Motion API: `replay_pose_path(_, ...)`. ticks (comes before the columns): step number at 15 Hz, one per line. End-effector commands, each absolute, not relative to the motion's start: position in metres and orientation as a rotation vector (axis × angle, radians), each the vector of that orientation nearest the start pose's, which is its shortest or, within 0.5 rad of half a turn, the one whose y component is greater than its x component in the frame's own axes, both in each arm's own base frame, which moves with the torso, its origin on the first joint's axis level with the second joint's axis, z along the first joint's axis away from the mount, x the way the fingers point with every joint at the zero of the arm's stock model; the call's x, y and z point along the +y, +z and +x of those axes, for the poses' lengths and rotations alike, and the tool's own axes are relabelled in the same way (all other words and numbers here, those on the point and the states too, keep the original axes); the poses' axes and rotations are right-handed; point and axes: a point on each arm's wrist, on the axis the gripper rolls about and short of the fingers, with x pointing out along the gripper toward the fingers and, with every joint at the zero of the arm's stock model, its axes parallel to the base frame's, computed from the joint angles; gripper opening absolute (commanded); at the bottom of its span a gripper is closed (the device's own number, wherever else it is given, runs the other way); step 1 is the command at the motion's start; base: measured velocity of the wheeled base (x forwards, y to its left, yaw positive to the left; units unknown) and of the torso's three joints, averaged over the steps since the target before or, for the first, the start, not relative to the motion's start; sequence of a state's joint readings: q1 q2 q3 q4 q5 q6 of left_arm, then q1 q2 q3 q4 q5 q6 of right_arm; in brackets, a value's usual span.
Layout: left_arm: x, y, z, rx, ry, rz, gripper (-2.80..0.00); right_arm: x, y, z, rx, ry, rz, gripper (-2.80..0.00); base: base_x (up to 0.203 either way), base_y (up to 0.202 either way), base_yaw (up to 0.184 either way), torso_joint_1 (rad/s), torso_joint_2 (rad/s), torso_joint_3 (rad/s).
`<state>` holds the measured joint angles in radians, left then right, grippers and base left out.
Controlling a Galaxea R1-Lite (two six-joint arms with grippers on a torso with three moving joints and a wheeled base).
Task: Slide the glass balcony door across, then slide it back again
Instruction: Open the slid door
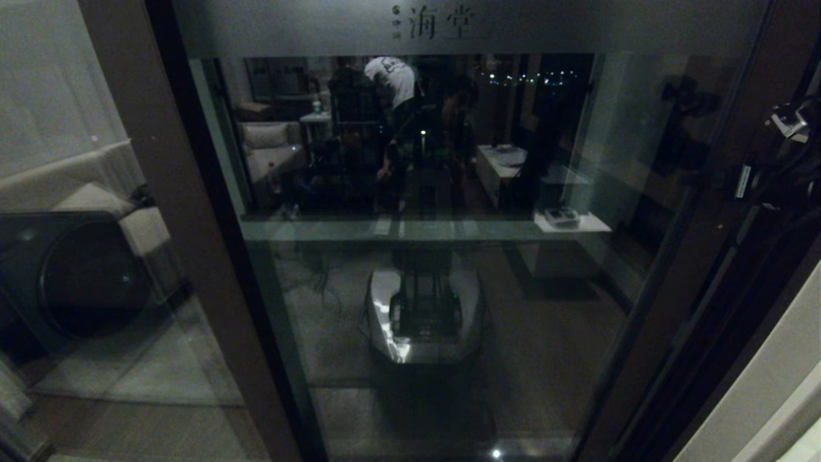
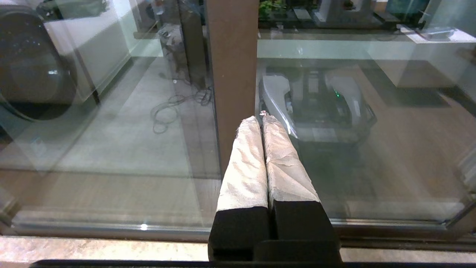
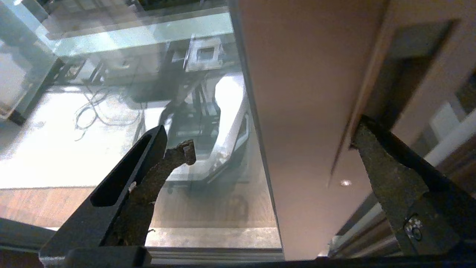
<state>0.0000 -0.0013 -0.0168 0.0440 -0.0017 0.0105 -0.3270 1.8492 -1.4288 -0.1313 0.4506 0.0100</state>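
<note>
The glass balcony door (image 1: pixel 423 192) fills the head view, its frosted top band with Chinese characters (image 1: pixel 433 22) along the top. My right gripper (image 3: pixel 273 149) is open and straddles the door's brown right stile (image 3: pixel 305 93). One of its fingers (image 3: pixel 375 156) sits at the lower end of the recessed pull slot (image 3: pixel 396 78), the other in front of the glass. The right arm (image 1: pixel 786 160) shows at the right edge of the head view. My left gripper (image 2: pixel 262 120) is shut and empty, its taped fingertips close to a brown vertical stile (image 2: pixel 232 67).
A washing machine drum (image 1: pixel 83 276) stands behind the plain left pane. The glass reflects my own base (image 1: pixel 423 314) and a lit room. A pale wall jamb (image 1: pixel 770 385) borders the door on the right. The floor track (image 2: pixel 148 227) runs along the door's foot.
</note>
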Motion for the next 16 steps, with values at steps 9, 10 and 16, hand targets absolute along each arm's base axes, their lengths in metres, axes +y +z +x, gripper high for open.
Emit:
replay_pose_path(9, 0.000, 0.076, -0.024, 0.026, -0.002, 0.011, -2.80, -0.105, 0.304, 0.290, 0.151, 0.069, 0.069, 0.00, 0.000, 0.000, 0.000, 0.000, 0.00, 0.000)
replay_pose_path(10, 0.000, 0.076, -0.024, 0.026, -0.002, 0.011, -2.80, -0.108, 0.308, 0.285, 0.139, 0.053, 0.051, 0.00, 0.000, 0.000, 0.000, 0.000, 0.00, 0.000)
replay_pose_path(16, 0.000, 0.076, -0.024, 0.026, -0.002, 0.011, -2.80, -0.123, 0.320, 0.267, 0.105, -0.084, -0.025, 0.00, 0.000, 0.000, 0.000, 0.000, 0.00, 0.000)
